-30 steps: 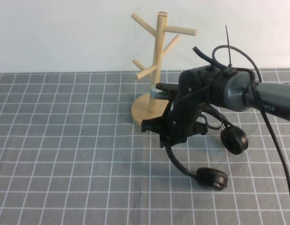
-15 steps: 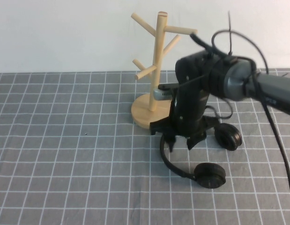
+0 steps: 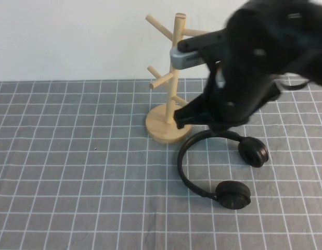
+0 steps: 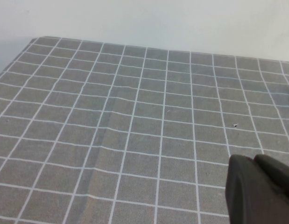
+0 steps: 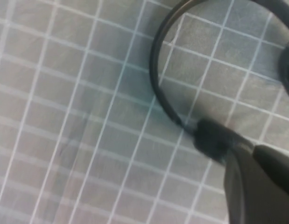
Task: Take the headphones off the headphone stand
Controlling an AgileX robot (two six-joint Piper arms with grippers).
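The black headphones [image 3: 180, 161] lie flat on the grey checked cloth, free of the wooden headphone stand [image 3: 175, 62], with one ear cup [image 3: 233, 195] near the front and the other [image 3: 253, 151] to the right. My right gripper [image 3: 205, 115] hangs blurred above the headband, holding nothing. In the right wrist view the headband [image 5: 156, 79] and one ear cup [image 5: 212, 137] lie below the gripper [image 5: 261, 182], whose fingers are together. My left gripper [image 4: 261, 186] shows only in its wrist view, shut, empty, over bare cloth.
The stand's round base [image 3: 161, 127] sits just behind the headband, and its angled pegs [image 3: 161, 79] stick out left and right. A pale wall runs behind the table. Grey checked cloth [image 3: 72, 172] covers the whole visible table.
My right gripper has let go of the headphones and risen up and to the right. The headphones now rest flat on the cloth, their headband fully in view.
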